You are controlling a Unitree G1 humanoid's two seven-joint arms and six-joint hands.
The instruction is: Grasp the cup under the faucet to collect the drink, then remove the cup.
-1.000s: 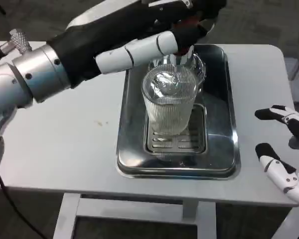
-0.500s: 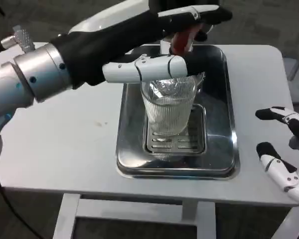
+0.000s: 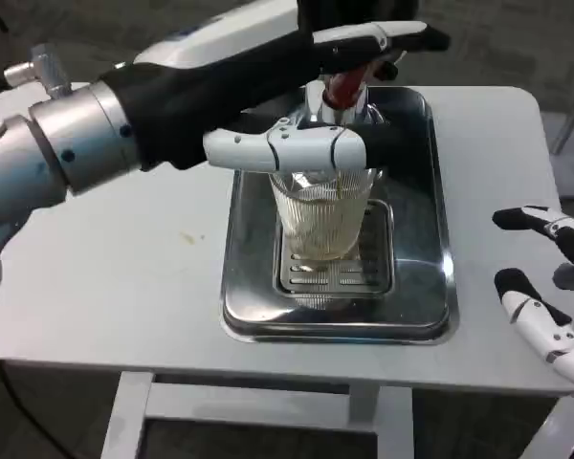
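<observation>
Step in hand: collection of the drink; the clear ribbed glass cup [image 3: 323, 218] is to be kept upright and centred beneath the faucet with the red handle [image 3: 342, 88] (judged, not seen, to be the tap being worked).
Good practice: the lever is to be pressed steadily, the cup left undisturbed on the grate, and lifting deferred until flow has stopped.
Cup location: standing upright on the slotted drain grate of the shiny stainless-steel drip tray [image 3: 430, 277], near the tray's middle, on the white table [image 3: 124, 287].
Contents: a pale liquid is seen low in the cup.
Left hand [image 3: 316, 105]: fingers extended across the cup's rim and around the faucet; actual grip on cup or handle cannot be told.
Right hand [image 3: 545, 306]: held beside the table's right edge, fingers apart, nothing held.
</observation>
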